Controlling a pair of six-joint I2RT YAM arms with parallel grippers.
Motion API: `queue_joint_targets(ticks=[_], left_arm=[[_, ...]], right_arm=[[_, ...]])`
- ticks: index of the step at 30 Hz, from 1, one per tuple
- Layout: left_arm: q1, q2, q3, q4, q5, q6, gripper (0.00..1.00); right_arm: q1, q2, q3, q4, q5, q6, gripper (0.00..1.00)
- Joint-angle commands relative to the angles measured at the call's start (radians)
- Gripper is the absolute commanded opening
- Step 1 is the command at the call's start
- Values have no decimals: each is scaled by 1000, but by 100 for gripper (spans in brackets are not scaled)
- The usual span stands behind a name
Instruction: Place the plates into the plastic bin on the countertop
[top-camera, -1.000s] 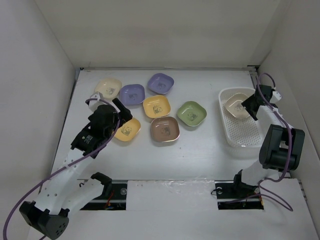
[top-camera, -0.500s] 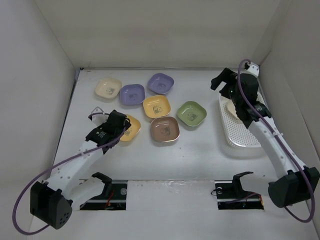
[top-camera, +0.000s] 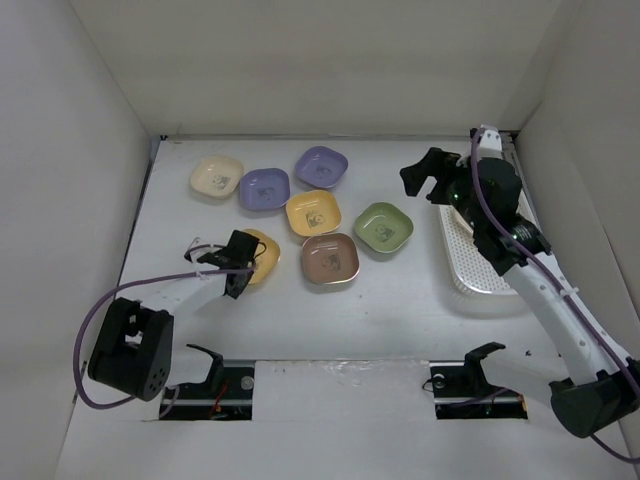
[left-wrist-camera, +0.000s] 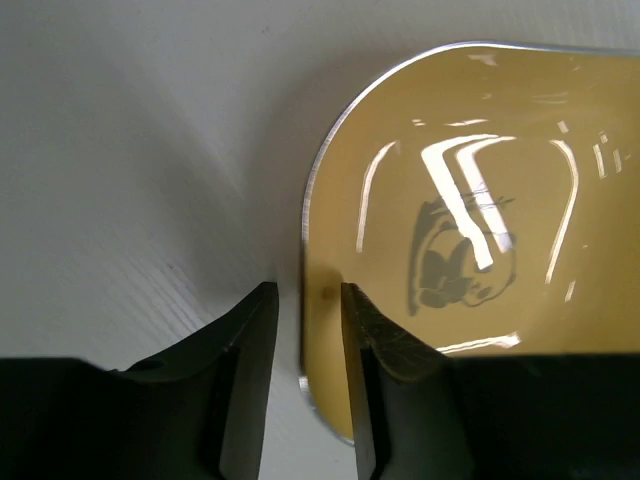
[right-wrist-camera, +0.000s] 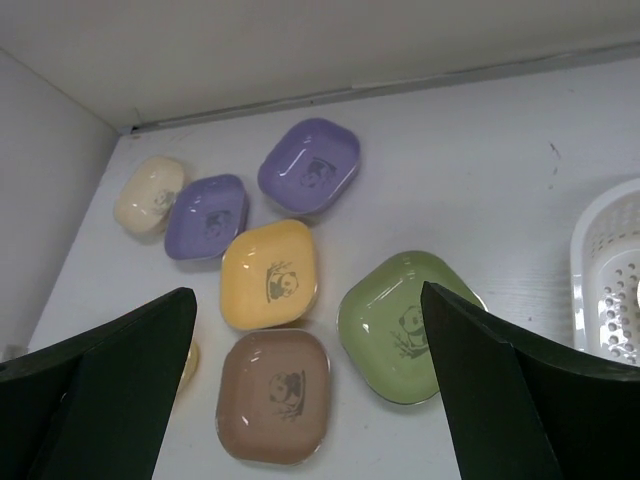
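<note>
**Top view.** Seven plates lie out on the countertop (top-camera: 400, 300), all outside the plastic bin (top-camera: 468, 282):
- cream plate (top-camera: 217, 177)
- left purple plate (top-camera: 264, 188)
- far purple plate (top-camera: 321, 166)
- centre yellow-orange plate (top-camera: 314, 212)
- green plate (top-camera: 384, 227)
- brown plate (top-camera: 330, 258)
- near yellow-orange plate (top-camera: 266, 247)

The left gripper (top-camera: 243, 268) sits at the near-left edge of the near yellow-orange plate. The right gripper (top-camera: 425, 172) hangs above the counter between the green plate and the bin. The right arm covers most of the bin, so I cannot tell what it holds. Judgement: at least seven placements are left.

**Left wrist.** The fingers straddle the near yellow-orange plate's rim, one outside over the counter and one inside the dish. They are parted only narrowly. A sliver of white shows between the outer finger and the rim, so the plate reads as not yet clamped. The frame edge cuts off the plate's right side.

**Right wrist.** The fingers are spread wide with nothing between them. Six plates are in clear view. The seventh is only a yellow sliver behind the left finger. Only a corner of the bin shows at the right edge, with a perforated floor that is bare in that part.
</note>
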Motion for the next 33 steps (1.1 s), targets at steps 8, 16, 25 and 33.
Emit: queue_joint_targets(ticks=[8, 16, 25, 33], left_arm=[[7, -16, -41, -68, -66, -147, 0], [-254, -279, 285, -334, -310, -149, 0], [-441, 175, 779, -10, -202, 210, 0], [-585, 785, 1465, 2, -84, 145, 0]], right_arm=[[6, -54, 30, 32, -64, -45, 100], [38, -169, 71, -18, -40, -34, 100], [58, -328, 166, -202, 276, 20, 100], [58, -506, 220, -331, 450, 104, 100]])
